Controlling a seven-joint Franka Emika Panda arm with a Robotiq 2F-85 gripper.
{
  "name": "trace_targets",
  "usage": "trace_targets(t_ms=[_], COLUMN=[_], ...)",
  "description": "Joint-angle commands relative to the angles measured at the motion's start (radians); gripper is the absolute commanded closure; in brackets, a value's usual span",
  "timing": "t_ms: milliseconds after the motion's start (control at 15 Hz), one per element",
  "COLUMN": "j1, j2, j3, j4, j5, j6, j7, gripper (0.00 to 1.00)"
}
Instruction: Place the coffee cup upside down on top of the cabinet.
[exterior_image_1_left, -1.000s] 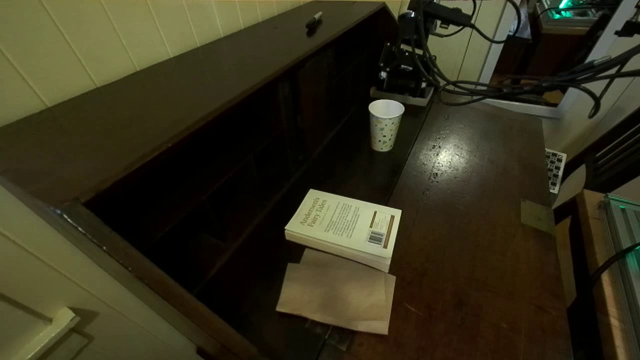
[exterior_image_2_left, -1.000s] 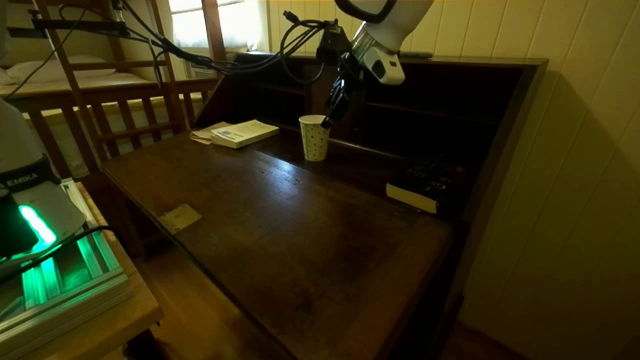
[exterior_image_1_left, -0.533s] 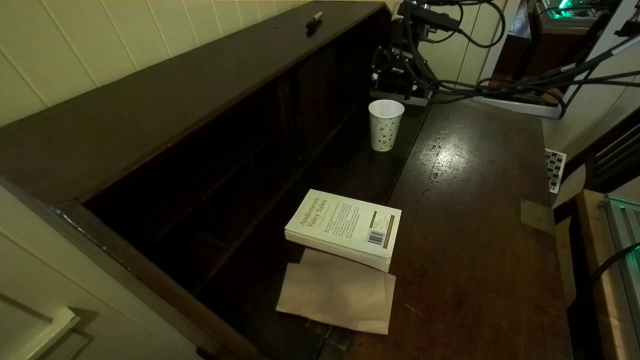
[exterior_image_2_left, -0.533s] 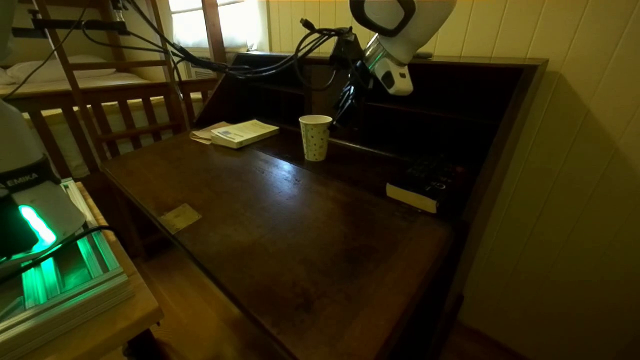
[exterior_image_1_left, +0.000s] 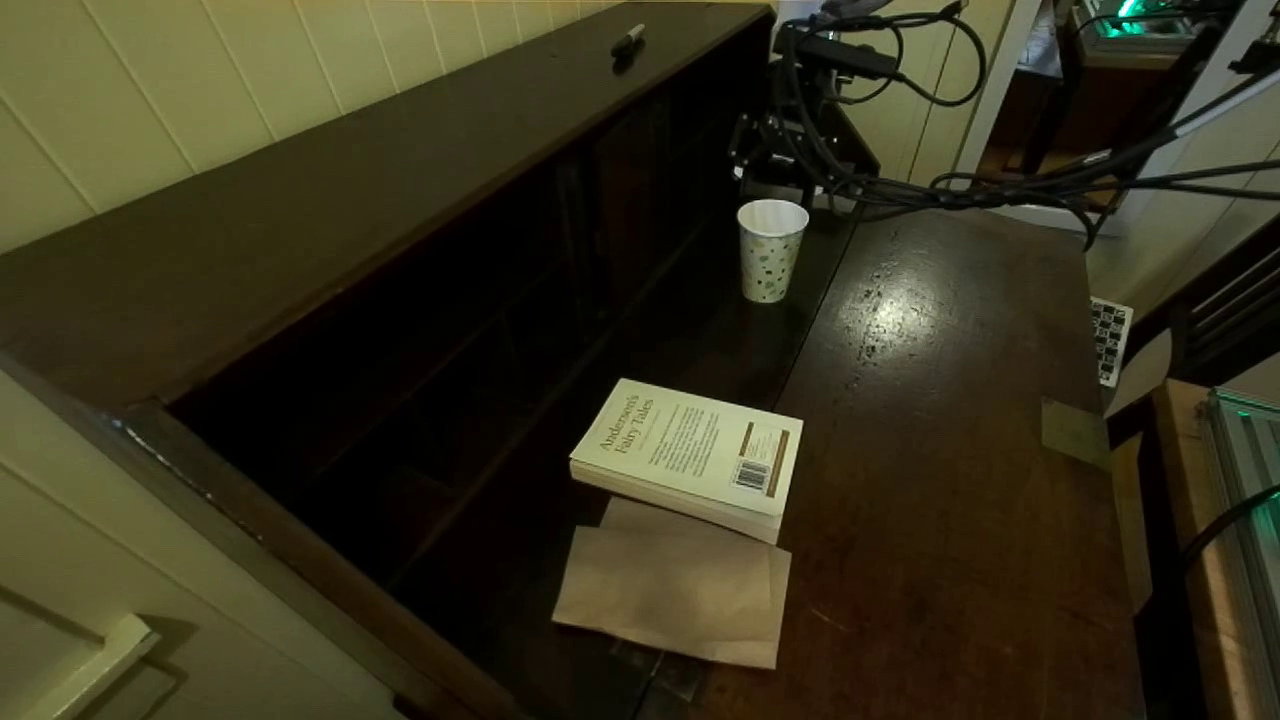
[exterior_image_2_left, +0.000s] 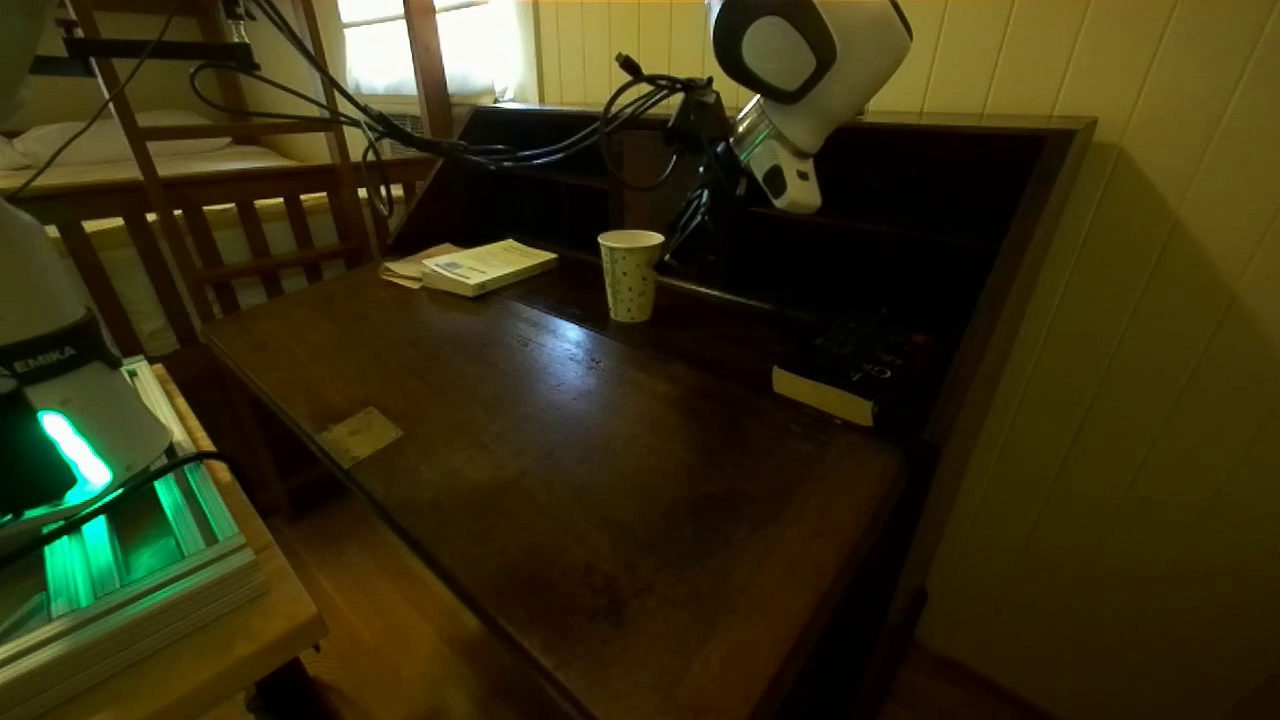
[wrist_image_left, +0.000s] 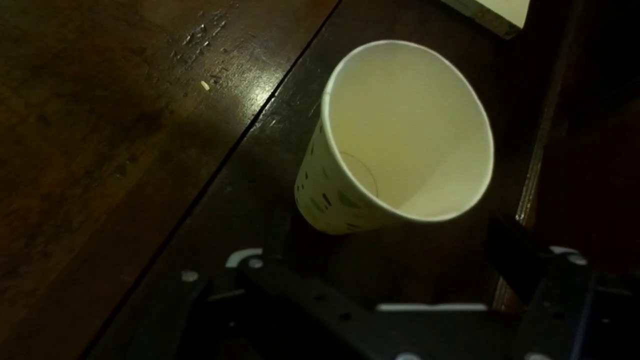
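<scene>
Cup (exterior_image_1_left: 770, 265) upright, mouth up, on the counter (exterior_image_2_left: 560, 430); in an exterior view, right of center in the upper half, near the open cubbies (exterior_image_1_left: 500, 320) of the cabinet (exterior_image_1_left: 400, 170). End effector (wrist_image_left: 390, 240) spread wide along the bottom of the wrist view, with the cup just ahead of the gap, around the upper center; contact hard to tell. Cabinet's lower lip (wrist_image_left: 531, 197) down the right side of the same view, overlapped there by one jaw; clearance between the two impossible to judge.

Cabinet top long, flat and narrow, from left edge to upper center of an exterior view, with wall (exterior_image_1_left: 130, 90) along the back and a straight drop along the front. Pen (exterior_image_1_left: 628, 42) near its upper end; long bare run of wood from there toward the left.

Book (exterior_image_1_left: 690, 450) below center, well apart from the cup, with paper (exterior_image_1_left: 675, 600) just beneath it in the frame. Black book (exterior_image_2_left: 860, 360) at the right of an exterior view. Broad open stretch of counter across the lower center there, out to the front edge. Cables (exterior_image_2_left: 490, 155) from upper left to the end effector, above the counter.
</scene>
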Motion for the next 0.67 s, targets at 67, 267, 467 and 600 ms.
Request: trace_targets(t_ms=[67, 267, 467, 600], j1=[-0.015, -0.014, -0.012, -0.012], j2=[0.069, 0.095, 0.121, 0.138], j3=[0.013, 0.013, 0.014, 0.015], j4=[0.106, 0.132, 0.152, 0.167], j5=[-0.009, -0.014, -0.015, -0.016], j6=[-0.061, -0.070, -0.080, -0.087], j7=[0.061, 0.085, 0.115, 0.130], gripper=[0.00, 0.00, 0.00, 0.00])
